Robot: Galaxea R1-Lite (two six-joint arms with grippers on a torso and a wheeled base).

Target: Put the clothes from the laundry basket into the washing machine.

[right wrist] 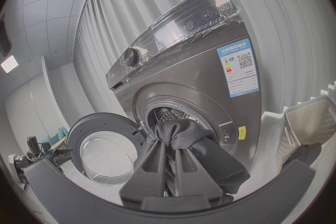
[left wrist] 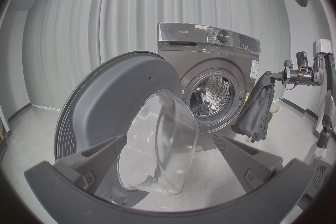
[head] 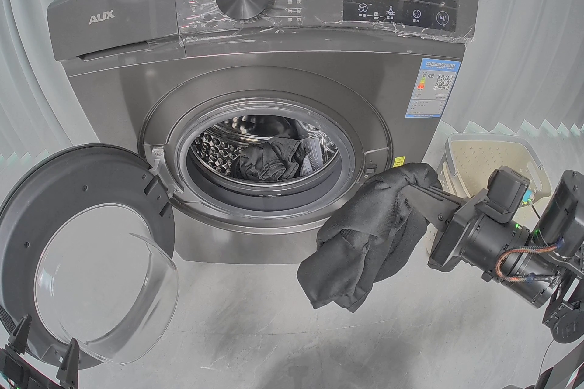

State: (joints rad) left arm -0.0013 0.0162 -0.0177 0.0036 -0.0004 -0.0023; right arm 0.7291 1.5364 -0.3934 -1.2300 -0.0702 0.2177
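Right pincer grips limp, crumpled dark-grey garment.

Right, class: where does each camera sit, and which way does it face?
Head: on the head, looking down at the grey metal washing machine; right gripper holds a dark grey garment.
Left wrist: low, facing its round open door past the left gripper.
Right wrist: facing the machine over its fingers clamping the garment.
Shared by all: machine, garment.
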